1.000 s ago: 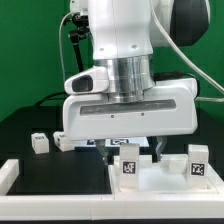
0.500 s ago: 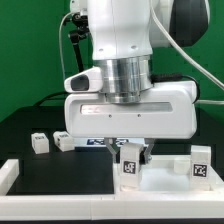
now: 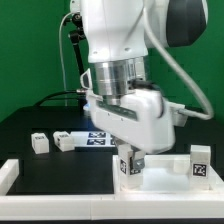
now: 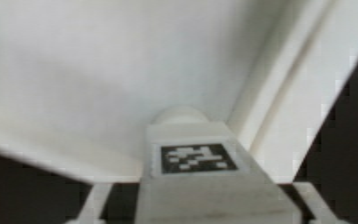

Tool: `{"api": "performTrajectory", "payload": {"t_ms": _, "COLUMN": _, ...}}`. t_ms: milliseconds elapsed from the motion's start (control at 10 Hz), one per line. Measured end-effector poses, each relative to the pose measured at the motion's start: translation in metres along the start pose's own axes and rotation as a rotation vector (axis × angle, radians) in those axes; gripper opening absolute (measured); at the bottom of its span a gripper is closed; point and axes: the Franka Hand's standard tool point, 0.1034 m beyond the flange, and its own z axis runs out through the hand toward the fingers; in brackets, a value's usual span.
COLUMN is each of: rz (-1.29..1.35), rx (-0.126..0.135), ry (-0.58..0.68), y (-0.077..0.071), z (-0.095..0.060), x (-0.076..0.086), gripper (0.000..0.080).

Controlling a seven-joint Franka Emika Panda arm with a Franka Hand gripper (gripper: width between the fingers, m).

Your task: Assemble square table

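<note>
The square table's white panel (image 3: 168,182) lies at the front right, recessed underside up (image 4: 105,90). A short white block leg (image 3: 128,166) with a marker tag stands upright at the panel's near-left corner, beside the rim (image 4: 297,90). My gripper (image 3: 129,160) comes down from above and is shut on this leg (image 4: 197,160), one finger (image 4: 105,200) against each side. The hand is turned at an angle to the panel. A second leg (image 3: 199,162) stands at the panel's right side. Two more legs (image 3: 39,142) (image 3: 64,141) lie on the black surface at the exterior view's left.
The marker board (image 3: 99,140) lies flat behind the gripper. A long white bar (image 3: 10,172) edges the black surface at the front left. A green backdrop and cables stand behind the arm.
The jaws closed onto the leg on the panel. Since then the hand has twisted around its vertical axis with the leg in its grip.
</note>
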Motion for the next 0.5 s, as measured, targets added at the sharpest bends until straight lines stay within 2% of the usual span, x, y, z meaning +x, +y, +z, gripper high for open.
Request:
{"api": "performTrajectory", "payload": {"t_ms": 100, "rz": 0.054, "rx": 0.015, "ry": -0.001, "y": -0.002, "z": 0.0, "x": 0.001, "gripper": 0.029}}
{"api": "performTrajectory", "payload": {"t_ms": 300, "rz": 0.11, "rx": 0.016, "ry": 0.017, "y": -0.002, "z": 0.001, "x": -0.003, "gripper": 0.029}}
{"api": "performTrajectory", "payload": {"t_ms": 400, "rz": -0.072, "rx": 0.013, "ry": 0.059, "y": -0.001, "z": 0.002, "x": -0.007, "gripper": 0.035}}
{"api": "performTrajectory", "payload": {"t_ms": 500, "rz": -0.264, "rx": 0.02, "ry": 0.091, "y": -0.003, "z": 0.003, "x": -0.012, "gripper": 0.0485}}
